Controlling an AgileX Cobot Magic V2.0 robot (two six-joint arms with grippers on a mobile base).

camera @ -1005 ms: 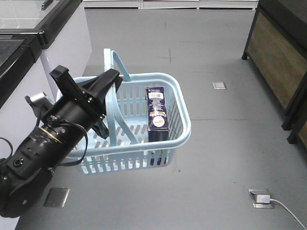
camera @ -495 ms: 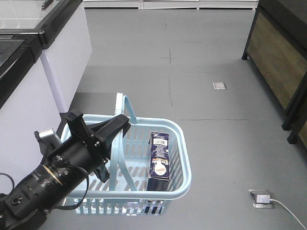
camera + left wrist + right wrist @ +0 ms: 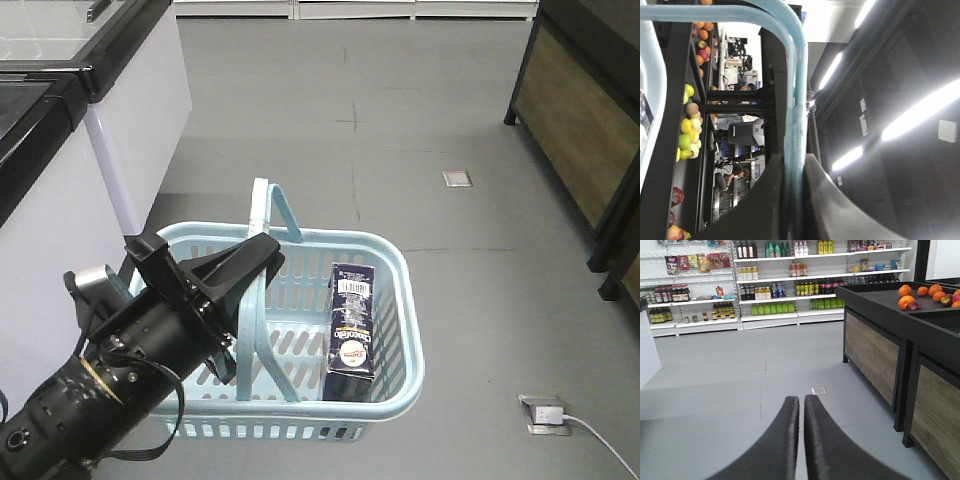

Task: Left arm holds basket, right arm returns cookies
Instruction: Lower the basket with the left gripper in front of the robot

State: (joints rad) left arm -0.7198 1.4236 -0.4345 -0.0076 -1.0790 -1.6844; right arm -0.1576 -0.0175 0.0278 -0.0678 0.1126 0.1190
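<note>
The light blue basket (image 3: 340, 238) hangs above the grey floor in the front view. My left gripper (image 3: 256, 263), on the bulky black left arm (image 3: 110, 385), is shut on both of its swing handles (image 3: 262, 200). In the left wrist view those handles run straight down between the closed jaws of the left gripper (image 3: 794, 164). The cookies (image 3: 352, 332), a dark navy box with a barcode label on top, stand upright inside the basket at its right end. My right gripper (image 3: 801, 400) is shut on nothing and points over bare floor; the right arm is outside the front view.
A white freezer cabinet (image 3: 130, 110) stands at the left. A dark wood-panelled display stand (image 3: 580, 120) runs along the right and carries oranges (image 3: 920, 291). A floor socket with a cable (image 3: 545, 413) lies at the lower right. Shelves of bottles (image 3: 790, 270) line the far wall.
The left arm has carried the basket down the picture toward the camera, then a little to the right. The cookies box has stayed upright inside it.
</note>
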